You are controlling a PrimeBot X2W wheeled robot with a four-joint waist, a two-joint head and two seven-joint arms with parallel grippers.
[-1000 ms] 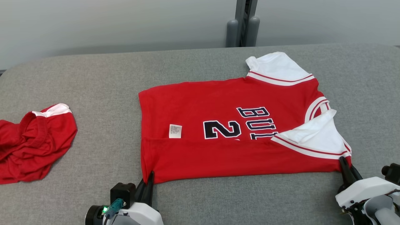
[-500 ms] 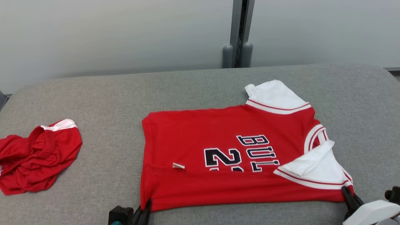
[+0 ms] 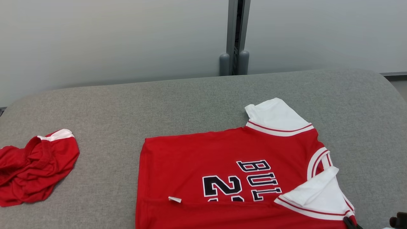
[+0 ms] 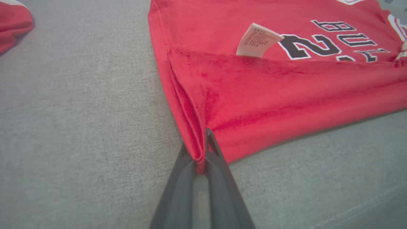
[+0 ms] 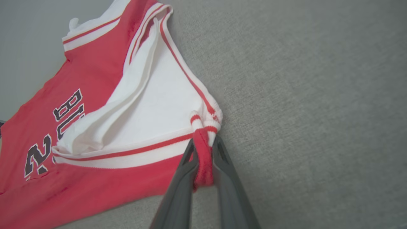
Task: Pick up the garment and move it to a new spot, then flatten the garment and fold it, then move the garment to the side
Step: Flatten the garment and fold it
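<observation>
The garment (image 3: 203,159) is a red jersey with white sleeves and dark lettering, lying on the grey table with its near long edge folded over. In the left wrist view my left gripper (image 4: 200,149) is shut on the hem corner of the garment (image 4: 286,95). A white care label (image 4: 256,40) sticks up from the fold. In the right wrist view my right gripper (image 5: 203,149) is shut on the bunched red shoulder corner of the garment (image 5: 95,79), beside the white sleeve (image 5: 152,108). One fingertip of the right gripper (image 3: 348,222) shows at the head view's bottom right.
A crumpled red and white cloth (image 3: 35,165) lies at the table's left edge. The grey table (image 3: 190,95) has bare fabric behind the jersey and on its right. A grey post (image 3: 235,38) stands against the wall behind the table.
The head camera has tilted up, so the whole scene has slid down the picture, and both grippers have dragged the jersey toward the table's near edge. The care label has flipped from flat to edge-on.
</observation>
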